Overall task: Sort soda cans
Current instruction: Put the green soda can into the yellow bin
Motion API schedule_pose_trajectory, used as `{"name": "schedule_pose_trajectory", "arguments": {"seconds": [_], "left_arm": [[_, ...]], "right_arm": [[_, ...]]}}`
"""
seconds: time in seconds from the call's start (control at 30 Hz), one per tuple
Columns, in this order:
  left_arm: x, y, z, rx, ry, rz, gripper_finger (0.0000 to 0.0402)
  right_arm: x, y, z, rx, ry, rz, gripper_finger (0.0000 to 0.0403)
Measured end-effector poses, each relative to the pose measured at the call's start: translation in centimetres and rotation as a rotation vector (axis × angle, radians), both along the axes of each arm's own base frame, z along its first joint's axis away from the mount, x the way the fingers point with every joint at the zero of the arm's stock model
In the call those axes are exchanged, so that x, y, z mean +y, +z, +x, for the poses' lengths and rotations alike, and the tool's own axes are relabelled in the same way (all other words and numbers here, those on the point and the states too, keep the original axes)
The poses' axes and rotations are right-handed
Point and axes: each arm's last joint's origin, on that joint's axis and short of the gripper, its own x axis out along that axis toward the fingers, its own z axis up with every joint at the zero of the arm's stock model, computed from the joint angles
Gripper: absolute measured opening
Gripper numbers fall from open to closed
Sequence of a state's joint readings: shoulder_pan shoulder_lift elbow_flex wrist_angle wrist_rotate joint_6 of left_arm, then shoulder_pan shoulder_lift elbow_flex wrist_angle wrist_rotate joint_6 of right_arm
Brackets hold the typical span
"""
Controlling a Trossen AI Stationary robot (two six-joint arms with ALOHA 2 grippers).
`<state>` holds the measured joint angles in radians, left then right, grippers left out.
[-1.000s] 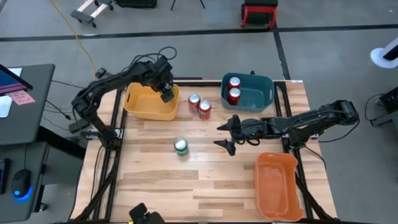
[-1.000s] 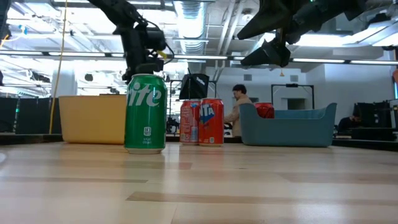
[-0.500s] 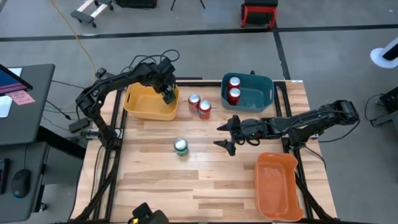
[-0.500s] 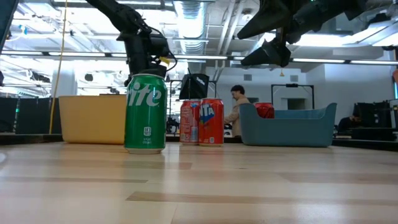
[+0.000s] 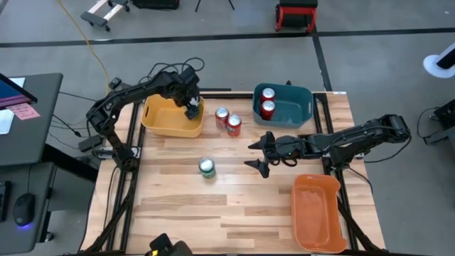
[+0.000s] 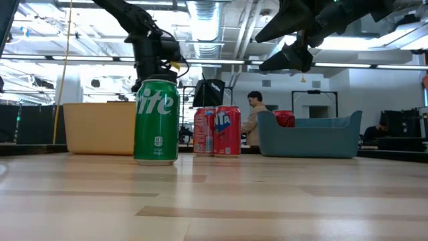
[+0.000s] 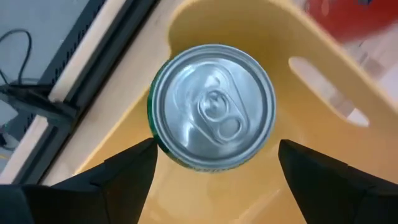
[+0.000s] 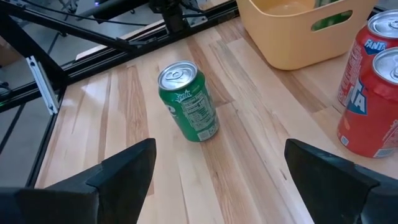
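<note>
A green can [image 7: 213, 106] stands upright on the floor of the yellow bin [image 5: 165, 118]. My left gripper [image 7: 214, 149] hovers above it, open, with a finger on either side and not touching it. A second green can [image 5: 206, 168] stands on the table's middle. My right gripper [image 5: 254, 156], open, hangs above the table to that can's right. Two red cans [image 5: 227, 121] stand between the yellow bin and the blue bin [image 5: 300, 108]. Two more red cans [image 5: 267, 102] stand inside the blue bin.
An orange bin [image 5: 316, 213] lies at the table's near right corner, under my right arm's reach. In the low view the green can [image 6: 157, 120] stands well in front of the red pair [image 6: 217, 130]. People show in the room beyond the table.
My left gripper has sunk a little above the yellow bin, then stayed there. The cans and my right arm have kept still.
</note>
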<state>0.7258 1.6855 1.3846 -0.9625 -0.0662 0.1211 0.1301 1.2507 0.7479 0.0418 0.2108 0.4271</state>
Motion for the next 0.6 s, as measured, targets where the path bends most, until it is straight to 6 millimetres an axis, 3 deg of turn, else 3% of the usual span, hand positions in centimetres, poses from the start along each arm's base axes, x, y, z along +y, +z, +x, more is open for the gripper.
{"name": "schedule_pose_trajectory", "arguments": {"seconds": [0.23,0.43,0.6], "left_arm": [[-0.9,1.3,-1.0,0.016,0.017,0.011,0.0328],[-2.6,5.3,-2.8,-0.094,0.053,0.117,0.0328],[-5.9,9.1,-4.3,-0.272,0.034,0.136,0.0328]], "right_arm": [[0.0,0.0,0.0,0.002,0.0,0.0,0.0376],[0.0,0.0,0.0,0.003,0.0,0.0,0.0376],[0.0,0.0,0.0,0.003,0.0,0.0,0.0376]]}}
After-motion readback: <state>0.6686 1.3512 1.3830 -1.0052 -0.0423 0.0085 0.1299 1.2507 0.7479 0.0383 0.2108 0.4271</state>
